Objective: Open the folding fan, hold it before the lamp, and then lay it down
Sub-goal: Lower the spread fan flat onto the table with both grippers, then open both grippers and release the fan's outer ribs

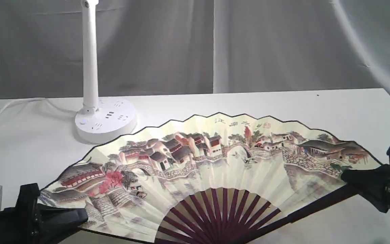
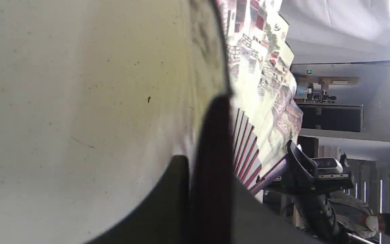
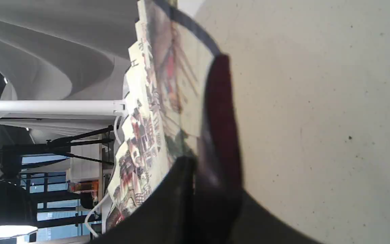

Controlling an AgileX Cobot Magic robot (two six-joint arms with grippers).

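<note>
The folding fan (image 1: 215, 162) is spread fully open, its painted side facing the exterior camera, held low over the white table (image 1: 249, 101). My left gripper (image 1: 80, 217) is shut on the fan's left maroon guard (image 2: 212, 169) at the lower left. My right gripper (image 1: 347, 178) is shut on the right guard (image 3: 220, 135) at the right edge. The lamp (image 1: 90, 67) stands behind the fan's left half on its round socketed base (image 1: 105, 120); its pole (image 3: 49, 106) shows in the right wrist view. The lamp head is out of view.
The lamp's white cord (image 1: 5, 108) trails off to the left across the table. A grey curtain (image 1: 266, 44) hangs behind the table's far edge. Bare tabletop lies beyond the fan to the right.
</note>
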